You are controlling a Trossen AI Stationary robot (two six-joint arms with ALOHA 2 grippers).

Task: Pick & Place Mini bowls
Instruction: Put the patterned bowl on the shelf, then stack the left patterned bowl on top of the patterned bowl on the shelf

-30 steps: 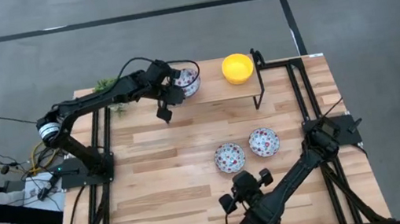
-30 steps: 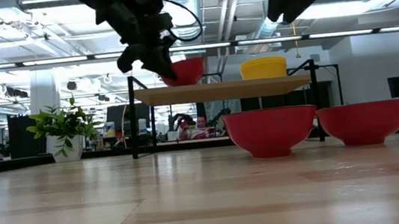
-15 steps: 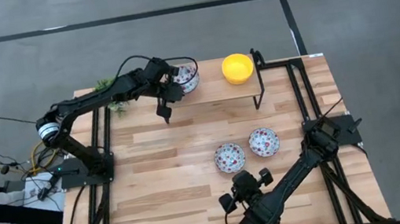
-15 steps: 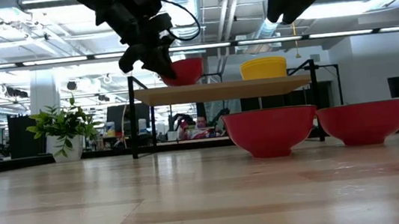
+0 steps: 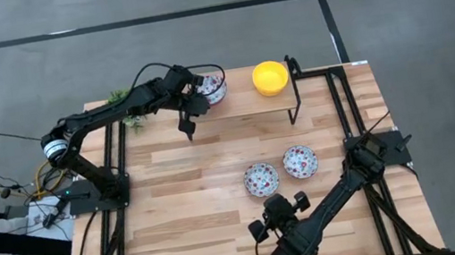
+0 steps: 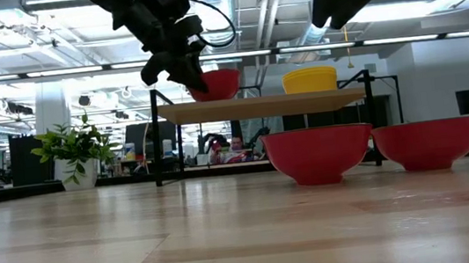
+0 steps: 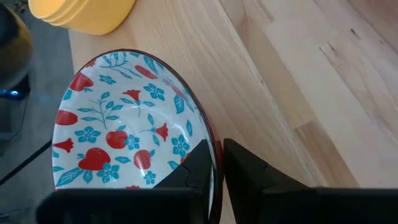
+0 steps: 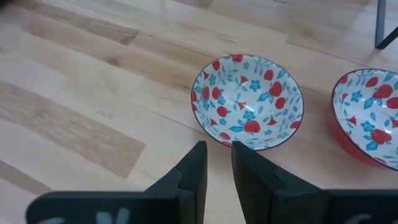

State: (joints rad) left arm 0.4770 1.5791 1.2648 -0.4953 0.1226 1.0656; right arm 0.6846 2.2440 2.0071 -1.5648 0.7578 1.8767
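Observation:
A white bowl with a red-and-blue floral pattern (image 7: 124,130) sits on the raised wooden shelf (image 5: 242,103) at the table's far side, red outside in the low view (image 6: 219,85). My left gripper (image 7: 217,149) straddles its rim, the fingers a little apart. A yellow bowl (image 5: 270,77) stands on the shelf to its right. Two more floral bowls (image 5: 261,179) (image 5: 300,162) rest on the table. My right gripper (image 8: 217,155) hovers near the front edge, just short of the nearer floral bowl (image 8: 247,99), open with nothing between its fingers. My left gripper has one finger (image 7: 199,162) inside the floral bowl and the other outside, across its rim (image 7: 200,115), slanting down from the table's left. A thin gap shows around the rim, so I cannot tell whether the fingers touch it. The bowl is tilted on the shelf.
The shelf stands on a black frame with a post (image 5: 294,90) at its right end. A small green potted plant (image 6: 73,150) stands at the far left corner. Bare wood lies between the shelf and the two bowls on the table.

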